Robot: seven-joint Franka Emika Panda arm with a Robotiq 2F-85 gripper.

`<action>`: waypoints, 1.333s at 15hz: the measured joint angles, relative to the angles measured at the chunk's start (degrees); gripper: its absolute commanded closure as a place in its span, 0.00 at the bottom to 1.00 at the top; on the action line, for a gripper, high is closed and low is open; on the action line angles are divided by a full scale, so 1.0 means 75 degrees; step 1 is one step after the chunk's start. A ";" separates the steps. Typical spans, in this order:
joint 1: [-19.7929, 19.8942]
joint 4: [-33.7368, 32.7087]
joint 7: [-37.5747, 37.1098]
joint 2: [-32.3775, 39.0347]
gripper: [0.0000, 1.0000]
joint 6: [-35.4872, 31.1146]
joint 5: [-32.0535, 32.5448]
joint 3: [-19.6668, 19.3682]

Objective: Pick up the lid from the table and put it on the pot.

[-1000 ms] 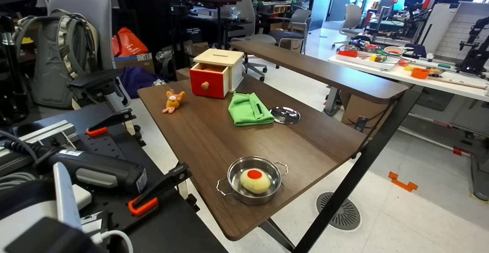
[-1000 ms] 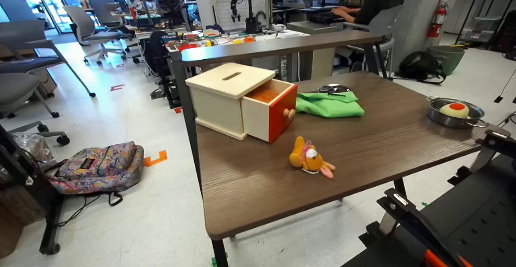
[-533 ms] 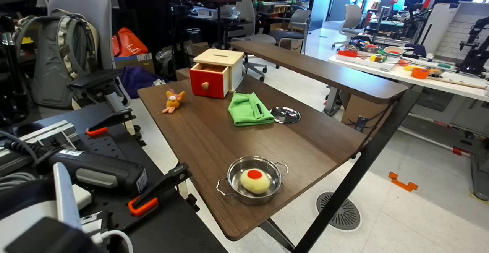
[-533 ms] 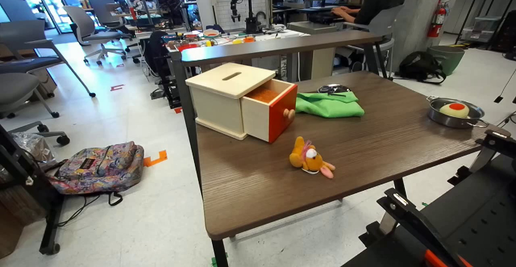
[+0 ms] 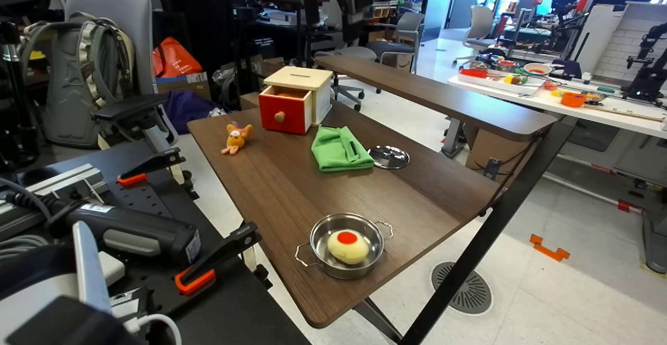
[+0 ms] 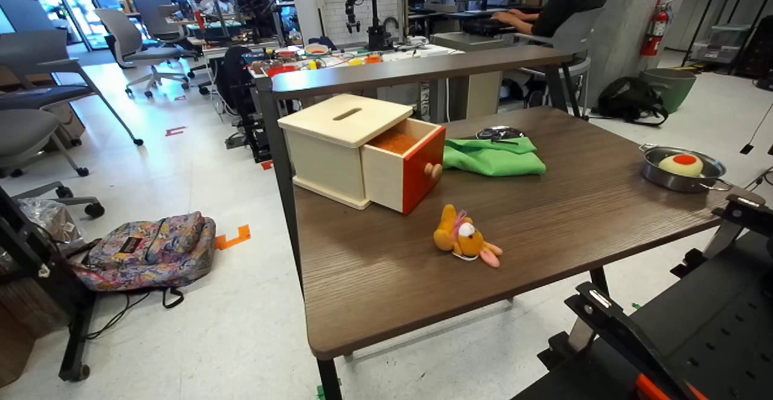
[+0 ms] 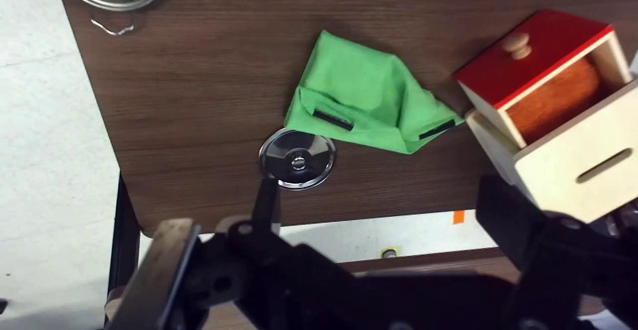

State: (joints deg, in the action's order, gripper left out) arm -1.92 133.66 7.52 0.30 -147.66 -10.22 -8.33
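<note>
Lid (image 7: pixel 297 156) lies flat on the desk (image 7: pixel 209 95) in the wrist view, knob (image 7: pixel 298 163) up, one side against the cloth (image 7: pixel 366 85); whether the cloth overlaps its rim, I cannot tell. The end effector (image 7: pixel 380 190) has its fingers (image 7: pixel 264 200) wide apart, gripping nothing. Going for the lid seems the step in hand: centre on the knob, descend straight, and pinch it low, since smooth metal may slip. A finger straying onto the cloth could drag it along. The box (image 7: pixel 563 170), drawer (image 7: pixel 538 66) out, stands well apart from the lid. In an exterior view, a raised shelf (image 5: pixel 437 95) runs behind the lid, worth keeping clear of. The pot (image 5: pixel 375 242) sits near one end of the desk; the yellow toy (image 5: pixel 348 248) inside may stop the lid seating level. In an exterior view, the orange toy (image 6: pixel 465 237) lies near the box, off the likely route
</note>
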 measured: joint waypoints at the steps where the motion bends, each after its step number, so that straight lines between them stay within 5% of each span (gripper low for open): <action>1: 0.0030 -0.0195 -0.0143 0.0488 0.00 -0.0385 0.0014 0.0069; 9: 0.0138 -0.2084 -0.1175 0.3388 0.00 -0.1291 0.0324 0.0217; 20: 0.0138 -0.4015 -0.1925 0.5307 0.00 -0.0811 0.0917 0.0155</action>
State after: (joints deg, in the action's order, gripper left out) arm -0.89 103.55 -6.91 40.11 -153.75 -3.34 -7.16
